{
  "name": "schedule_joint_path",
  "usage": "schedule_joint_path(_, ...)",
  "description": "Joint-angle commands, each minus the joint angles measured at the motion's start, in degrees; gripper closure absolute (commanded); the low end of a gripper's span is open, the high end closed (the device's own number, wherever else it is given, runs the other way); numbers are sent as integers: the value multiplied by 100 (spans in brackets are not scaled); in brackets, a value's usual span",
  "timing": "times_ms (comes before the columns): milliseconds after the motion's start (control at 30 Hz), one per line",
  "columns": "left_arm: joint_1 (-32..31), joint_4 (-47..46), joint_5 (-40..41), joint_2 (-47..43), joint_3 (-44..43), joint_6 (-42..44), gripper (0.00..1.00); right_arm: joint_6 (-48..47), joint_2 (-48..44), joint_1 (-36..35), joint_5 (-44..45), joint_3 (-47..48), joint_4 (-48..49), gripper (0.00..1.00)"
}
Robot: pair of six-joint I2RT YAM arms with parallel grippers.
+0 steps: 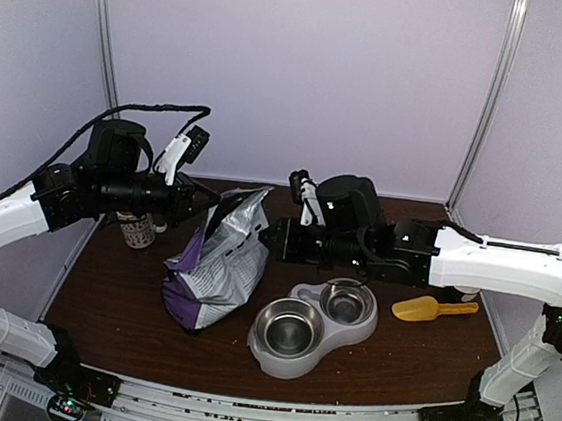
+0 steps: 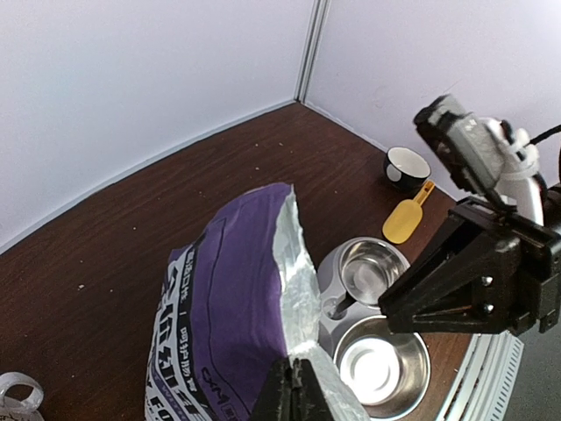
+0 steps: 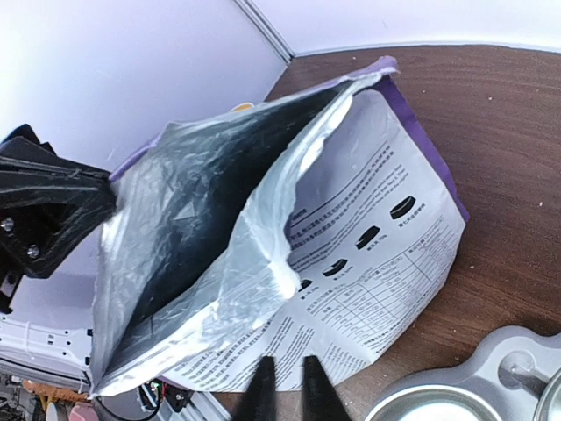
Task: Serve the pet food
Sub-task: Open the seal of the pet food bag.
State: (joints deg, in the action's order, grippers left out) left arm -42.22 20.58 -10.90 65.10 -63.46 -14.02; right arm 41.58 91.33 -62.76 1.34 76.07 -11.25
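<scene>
Left tool (image 2: 295,373) fills the bottom of its own view, jaws pressed together on the silver inner lip of the bag (image 1: 217,264). This pinch lifts one side of the mouth and props the bag, leaning, on the counter (image 1: 121,299). Right tool (image 3: 287,363) faces the opposite lip, jaws a little apart, with the printed bag panel showing between them. No grip is evident, and contact cannot be judged. Judgement: the second lip is its target, so the two arms can spread the mouth. The mouth gapes toward the right wrist camera, and the interior is dark foil with no kibble visible. The kibble presumably sits lower in the bag, out of sight. Dish (image 1: 297,365) with two steel bowls stands just beside the bag on its right; both bowls are bare, so nothing is served yet. Scoop (image 1: 430,309) lies right of the dish, apart from it and untouched, on the right arm's side. Risk: the foil may slip, or the bag may slump if the left pinch relaxes.
</scene>
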Motion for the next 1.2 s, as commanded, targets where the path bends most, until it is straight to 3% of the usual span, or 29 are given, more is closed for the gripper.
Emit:
schedule_joint_path(0, 9, -356, 354, -93, -188, 115, 100, 278, -333, 152, -342, -610, 987, 77)
schedule_joint_path(33, 5, -367, 348, -107, -170, 131, 100, 374, -342, 187, -446, -741, 1218, 67)
schedule_joint_path(100, 11, -377, 335, -134, -139, 172, 100, 566, -302, 251, -673, -940, 1674, 57)
schedule_joint_path(267, 12, -565, 319, -240, 63, 265, 100, 811, 20, 290, -1030, -992, 2405, 47)
schedule_joint_path(500, 12, -695, 231, -262, 193, 283, 100, 931, 523, 326, -1191, -696, 2732, 48)
schedule_joint_path(767, 12, -678, 213, -276, 227, 325, 100, 1128, 923, 370, -1314, -524, 2967, 62)
schedule_joint_path(967, 9, -653, 221, -279, 220, 351, 100, 1151, 1016, 406, -1292, -455, 3047, 60)
schedule_joint_path(1167, 12, -652, 235, -280, 218, 352, 100, 1277, 1126, 447, -1365, -427, 3225, 74)
